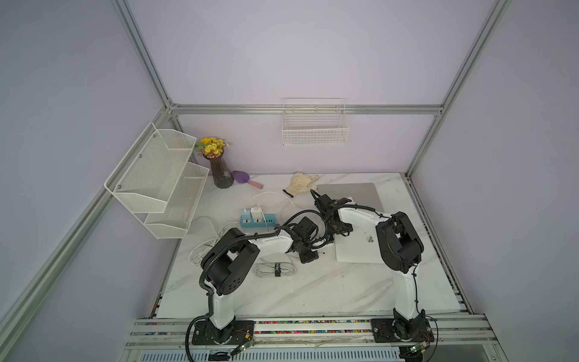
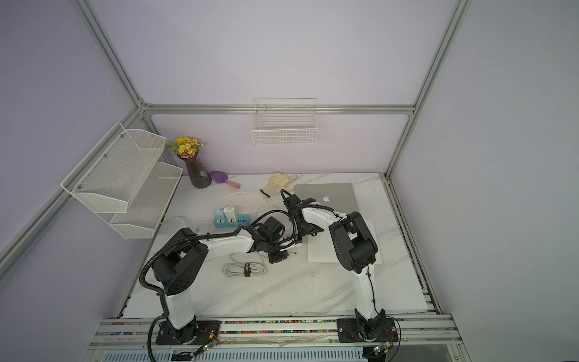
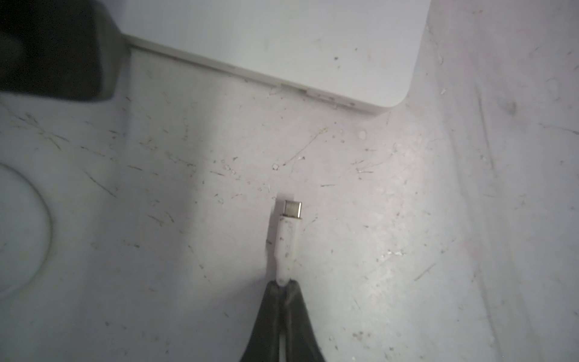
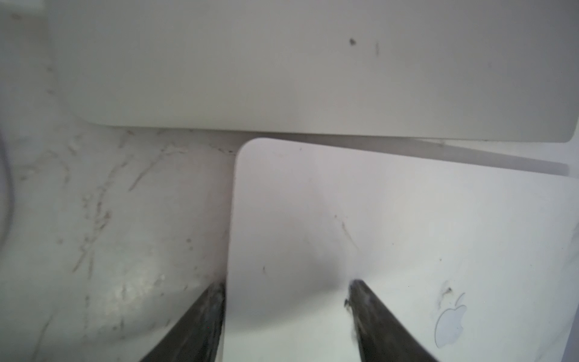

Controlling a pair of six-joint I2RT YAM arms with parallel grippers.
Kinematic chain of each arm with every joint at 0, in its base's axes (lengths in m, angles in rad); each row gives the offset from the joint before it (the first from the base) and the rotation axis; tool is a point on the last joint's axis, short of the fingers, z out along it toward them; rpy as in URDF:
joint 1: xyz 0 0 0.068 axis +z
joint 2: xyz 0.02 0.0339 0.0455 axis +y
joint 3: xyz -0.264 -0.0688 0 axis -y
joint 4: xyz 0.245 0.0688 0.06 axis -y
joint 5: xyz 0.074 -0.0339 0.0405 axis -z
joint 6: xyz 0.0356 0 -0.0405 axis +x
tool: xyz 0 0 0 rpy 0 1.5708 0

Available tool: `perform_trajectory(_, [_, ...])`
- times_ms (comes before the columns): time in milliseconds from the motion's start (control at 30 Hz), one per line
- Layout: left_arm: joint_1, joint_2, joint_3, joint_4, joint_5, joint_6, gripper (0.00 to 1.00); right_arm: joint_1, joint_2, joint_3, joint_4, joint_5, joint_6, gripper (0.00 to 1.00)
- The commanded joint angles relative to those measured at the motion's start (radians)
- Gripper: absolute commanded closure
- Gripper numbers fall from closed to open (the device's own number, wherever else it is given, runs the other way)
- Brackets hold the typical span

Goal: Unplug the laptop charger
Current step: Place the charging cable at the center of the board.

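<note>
The white charger brick (image 1: 257, 213) sits plugged into a blue power strip (image 1: 250, 222). Its white cable plug (image 3: 289, 238) with a bare metal tip hangs free over the table. A gap separates the plug from the edge of the white laptop (image 3: 282, 40). My left gripper (image 3: 284, 282) is shut on the plug's rear end, and in a top view the left gripper (image 1: 319, 247) is just left of that laptop (image 1: 357, 247). My right gripper (image 4: 286, 286) is open over the lid (image 4: 344, 219), one finger at the laptop's side edge and the other on the lid.
A grey laptop (image 1: 347, 196) lies behind the white one. A tied cable coil (image 1: 275, 269) lies near the left arm, loose white cords (image 1: 203, 247) further left. A glove (image 1: 300, 183), purple scoop (image 1: 244, 178), flower vase (image 1: 219, 166) and wire basket (image 1: 315, 128) line the back, and a mesh shelf is on the left wall.
</note>
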Motion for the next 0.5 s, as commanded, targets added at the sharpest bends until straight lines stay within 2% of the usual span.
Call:
perform_trajectory(0, [0.008,0.022,0.027,-0.054,-0.009,-0.016,1.0,-0.02,0.064,-0.063,-0.108,-0.075,-0.029,0.33])
perform_trajectory(33, [0.006,0.028,0.043,-0.055,-0.011,-0.025,1.0,-0.02,0.057,-0.057,-0.096,-0.111,-0.033,0.33])
perform_trajectory(67, [0.007,0.028,0.063,-0.066,-0.006,-0.034,0.89,-0.02,0.043,-0.05,-0.08,-0.14,-0.034,0.33])
perform_trajectory(200, [0.006,-0.044,0.074,-0.049,0.017,-0.04,0.69,-0.02,-0.054,-0.044,0.008,-0.203,-0.047,0.3])
perform_trajectory(367, [0.015,-0.215,0.064,0.072,-0.02,-0.1,0.32,-0.021,-0.203,-0.07,0.169,-0.225,-0.059,0.28])
perform_trajectory(467, [0.052,-0.335,0.033,0.206,-0.05,-0.193,0.3,-0.022,-0.28,-0.08,0.262,-0.211,-0.051,0.29])
